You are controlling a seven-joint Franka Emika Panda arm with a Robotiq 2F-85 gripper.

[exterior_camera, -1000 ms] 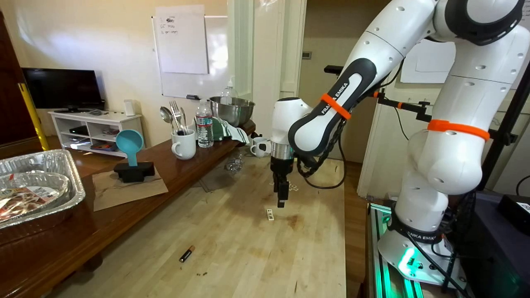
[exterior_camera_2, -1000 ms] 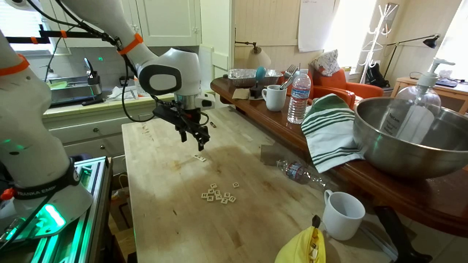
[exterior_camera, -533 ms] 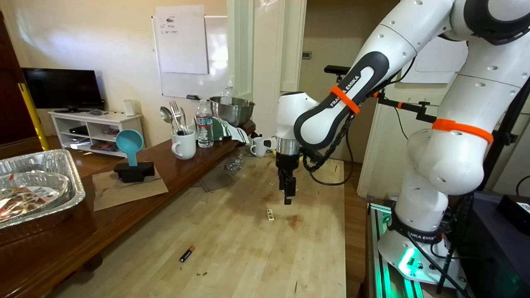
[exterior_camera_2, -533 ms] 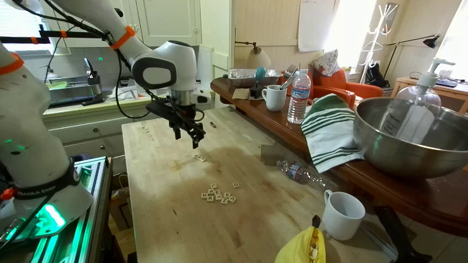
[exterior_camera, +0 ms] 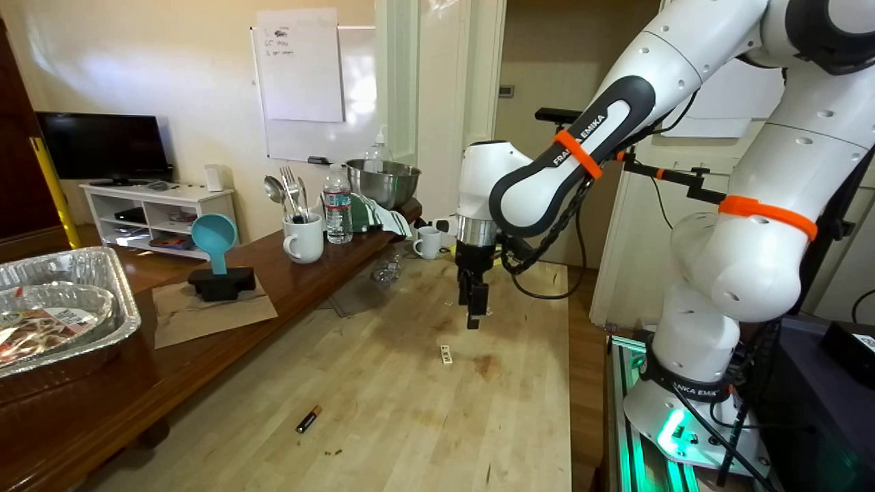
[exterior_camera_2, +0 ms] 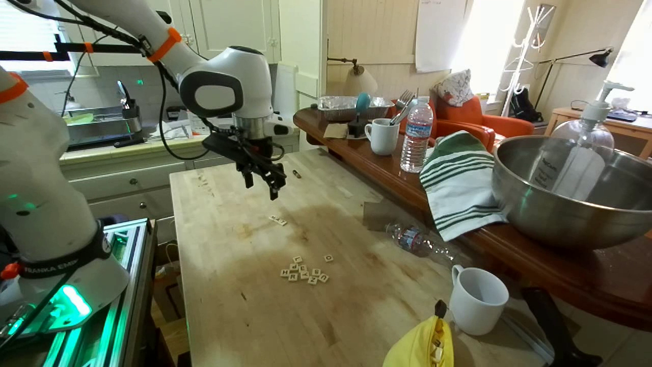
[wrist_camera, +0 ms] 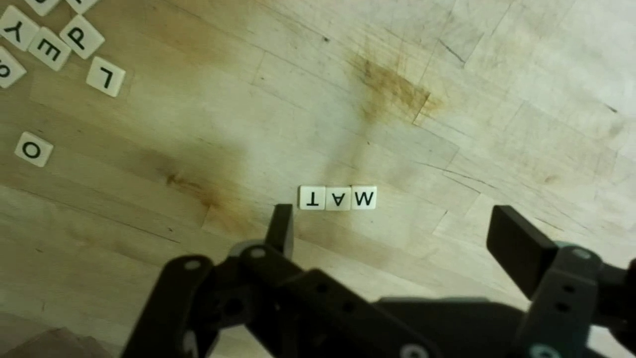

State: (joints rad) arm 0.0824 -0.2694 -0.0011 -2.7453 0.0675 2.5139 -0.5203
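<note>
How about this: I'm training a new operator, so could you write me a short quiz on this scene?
1. True or false: the claw stands open and holds nothing.
2. Multiple choice: turned upright, the row of three tiles in the wrist view reads: A) SUN, B) MAT, C) HEY.
3. Open: what sits inside the metal bowl in both exterior views?

Key:
1. True; its jaws are spread wide in the wrist view.
2. B.
3. A pump bottle.

Letter tiles (wrist_camera: pixel 338 198) — smooth, plastic-looking; tabletop (wrist_camera: pixel 278 139) — worn wood; bowl (exterior_camera_2: pixel 560 223) glossy metal; towel (exterior_camera_2: pixel 458 186) matt cloth.
</note>
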